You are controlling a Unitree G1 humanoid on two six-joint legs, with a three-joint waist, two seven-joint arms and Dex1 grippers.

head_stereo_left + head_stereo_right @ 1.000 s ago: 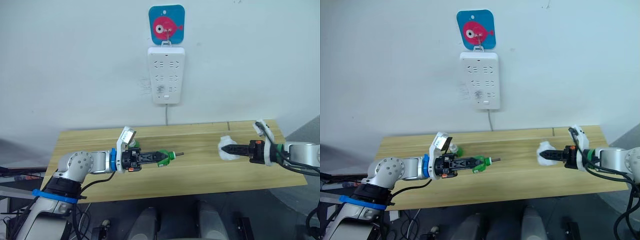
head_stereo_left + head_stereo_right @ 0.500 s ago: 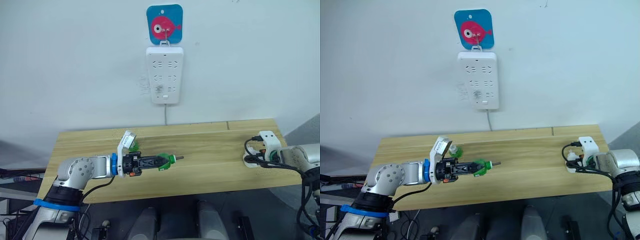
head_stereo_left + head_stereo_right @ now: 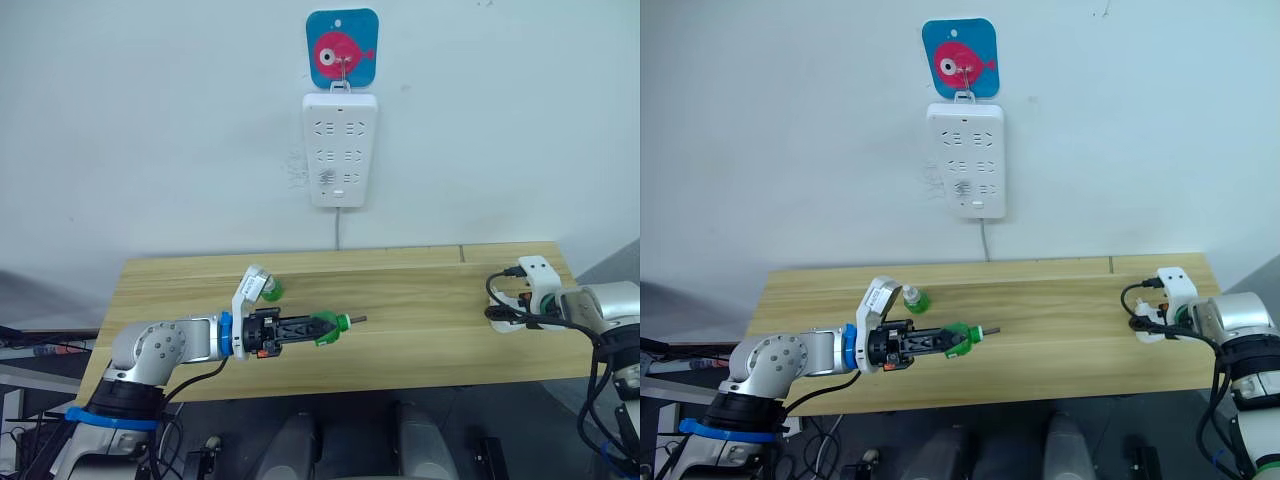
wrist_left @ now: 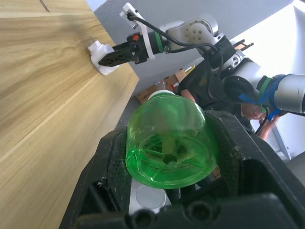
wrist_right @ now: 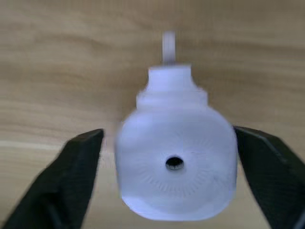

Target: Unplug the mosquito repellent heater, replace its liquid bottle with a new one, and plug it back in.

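Left gripper [image 3: 322, 326]: clamped on a green liquid bottle [image 3: 330, 325], held level above the table [image 3: 420, 345], wick end pointing toward the robot's right. In the left wrist view the bottle's base sits squarely between the black fingers [image 4: 110, 157].

Right gripper [image 5: 174, 157]: spread wide, one finger on either side of the mosquito repellent heater [image 5: 175, 169], not touching it. The heater lies on the table near its right edge, unplugged, flat face with the round hole turned toward the wrist camera.

Step in hand, as judged: letting go of the heater, just set down on the table, to go to the bottle in the left gripper. To do it well, the right fingers should open clear of the drum's widest part and lift away without tipping it; a brush against the rounded shell could knock it sideways. Bottle and heater must then be brought onto one axis before screwing.

Count: two green bottles, one held and a second [image 3: 915, 298] standing behind the left arm; one heater; one power strip [image 3: 341, 149] on the wall under a fish hook plate [image 3: 343, 48].
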